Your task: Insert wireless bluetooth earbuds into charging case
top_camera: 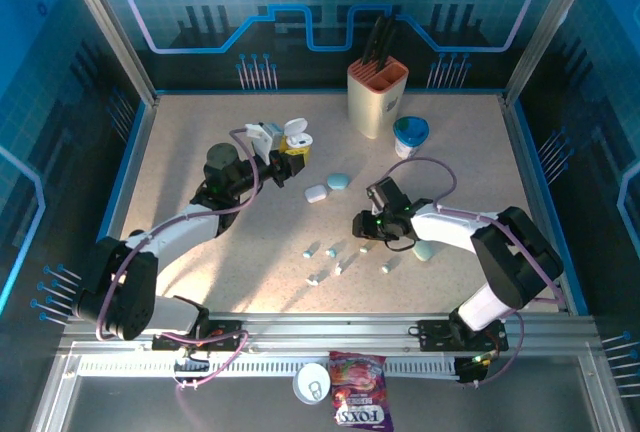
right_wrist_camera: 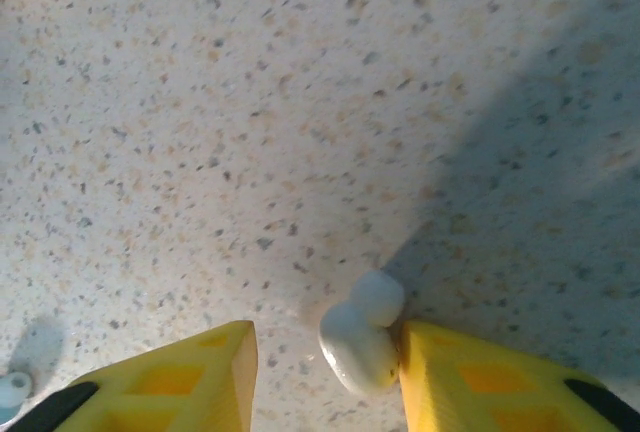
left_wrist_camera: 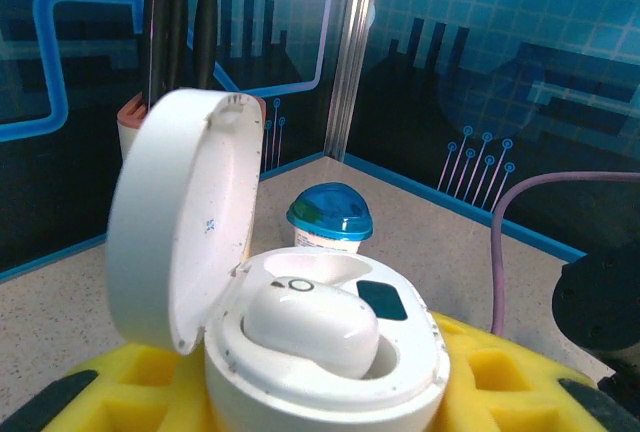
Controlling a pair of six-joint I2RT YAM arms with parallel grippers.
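Charging case [left_wrist_camera: 330, 367], lid hinged up with a seated earbud [left_wrist_camera: 310, 324] in its well, is clamped between the yellow fingers [left_wrist_camera: 130, 387] of the left gripper [top_camera: 285, 159]. Right gripper [right_wrist_camera: 325, 352] has its fingers apart. A loose earbud [right_wrist_camera: 360, 344] on the table [right_wrist_camera: 250, 152] touches one finger's inner edge, with bare surface across the gap and ahead of both tips.
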